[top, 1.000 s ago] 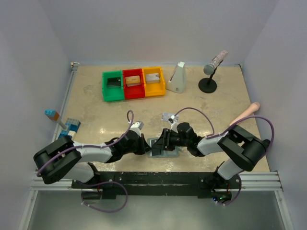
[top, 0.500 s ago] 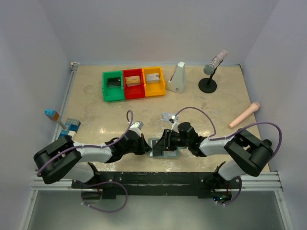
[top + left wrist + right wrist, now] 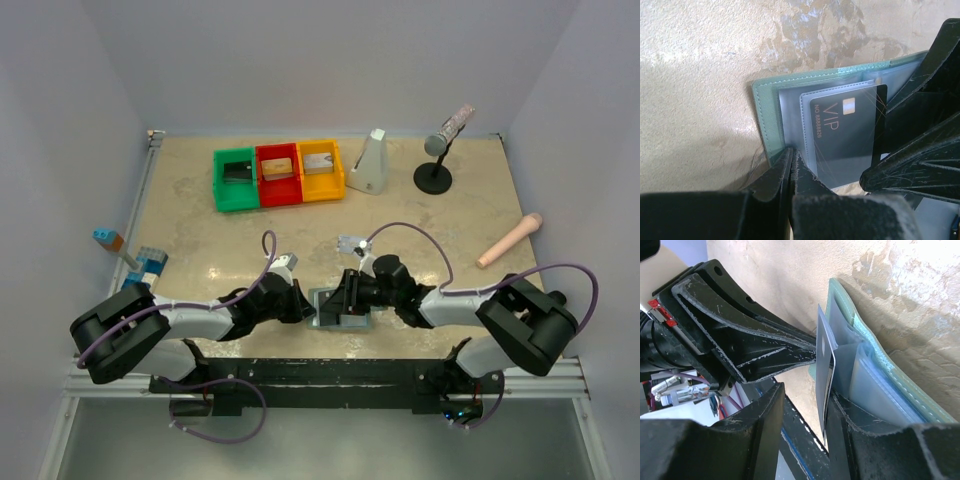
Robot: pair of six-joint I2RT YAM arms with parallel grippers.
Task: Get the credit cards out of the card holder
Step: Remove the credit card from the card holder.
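Moved since a second ago: the right arm's elbow has swung outward toward the right side of the table [image 3: 200, 240], so the whole pink rod [image 3: 510, 240] now shows. The right gripper [image 3: 345, 300] has slid slightly nearer the arm bases, and the left arm has not shifted.
Card holder: the card holder [image 3: 328, 320] lies open on the table at the near edge, midway between the two arms. Its green cover is underneath and its pale pockets face up.
Black card: the black card [image 3: 845, 135], marked VIP, sits in a clear pocket [image 3: 790, 115] of the card holder [image 3: 765, 115]. Its free end sticks out toward the right arm.
Right fingers: the right gripper [image 3: 807, 405] stands parted, one finger on each side of the black card [image 3: 825, 365], which rises edge-on between them. The card is close against one finger, and a clear gap remains to the other.
Left fingers: the left gripper [image 3: 791, 156] is pressed fully together, its tips at the card holder's near-left edge, just beside the card's corner. Whether a flap is pinched between them cannot be told.
Grippers: both tips meet over the card holder [image 3: 875, 347], almost touching each other.
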